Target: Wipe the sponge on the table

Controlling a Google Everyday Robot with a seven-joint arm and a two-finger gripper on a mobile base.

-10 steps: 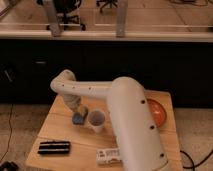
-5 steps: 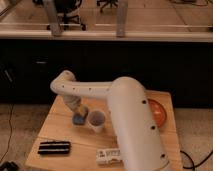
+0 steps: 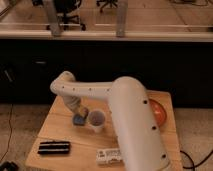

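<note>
The blue-grey sponge (image 3: 79,119) lies on the light wooden table (image 3: 60,127), just left of the clear cup (image 3: 96,120). My gripper (image 3: 78,112) comes down onto the sponge from above, at the end of the white arm that reaches across from the lower right. The gripper's lower end meets the top of the sponge, which hides part of the pad.
A black ridged block (image 3: 54,147) lies near the table's front left corner. A white flat box (image 3: 109,156) rests at the front edge. An orange round object (image 3: 157,113) sits at the right, partly behind the arm. A dark cabinet wall stands behind the table.
The gripper and sponge have hardly moved, staying beside the cup. Other objects have not moved.
</note>
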